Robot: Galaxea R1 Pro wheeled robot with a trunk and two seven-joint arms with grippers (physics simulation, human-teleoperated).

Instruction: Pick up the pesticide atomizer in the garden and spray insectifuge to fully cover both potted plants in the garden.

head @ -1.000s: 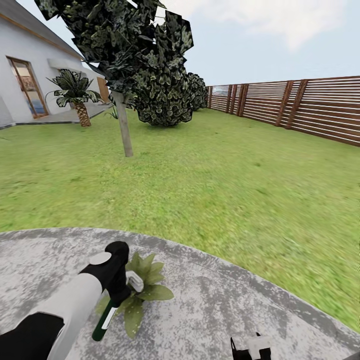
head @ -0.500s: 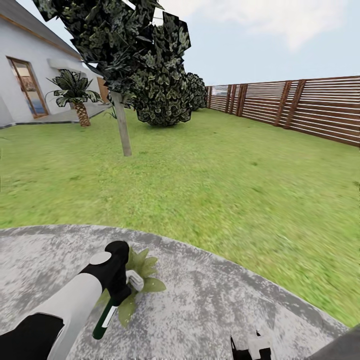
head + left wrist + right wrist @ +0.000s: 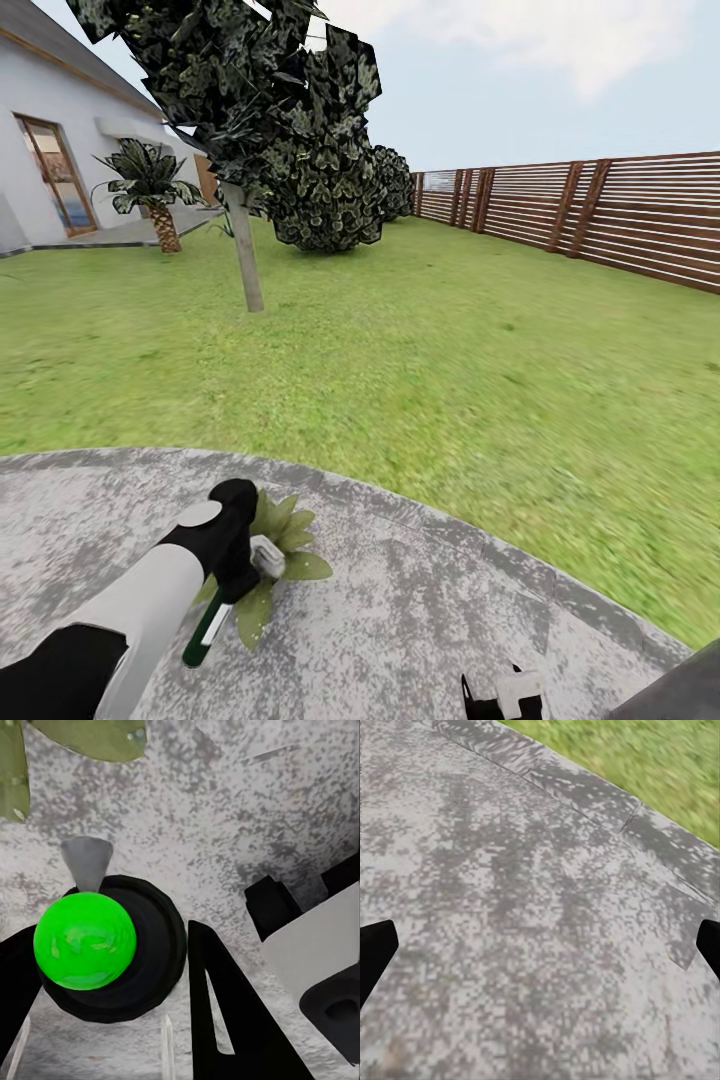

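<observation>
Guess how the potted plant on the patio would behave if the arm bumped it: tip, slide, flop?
The potted plant is low, its leaves splayed near the paved patio, so it would probably slide rather than tip. The thin, pointed leaves likely bend under the pesticide atomizer in the left gripper. It looks small, so likely light.

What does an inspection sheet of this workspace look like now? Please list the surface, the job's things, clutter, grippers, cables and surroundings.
Surface: grey round patio, mottled, edged by lawn.
Job's things: atomizer held over one potted plant on the patio; in the left wrist view its black body carries a green ball. No second potted plant seen.
Clutter: nothing seen.
Grippers: left gripper shut on the atomizer; right gripper open, above bare paving.
Cables: nothing seen.
Surroundings: tree, bush, palm, white house, slatted fence.
</observation>
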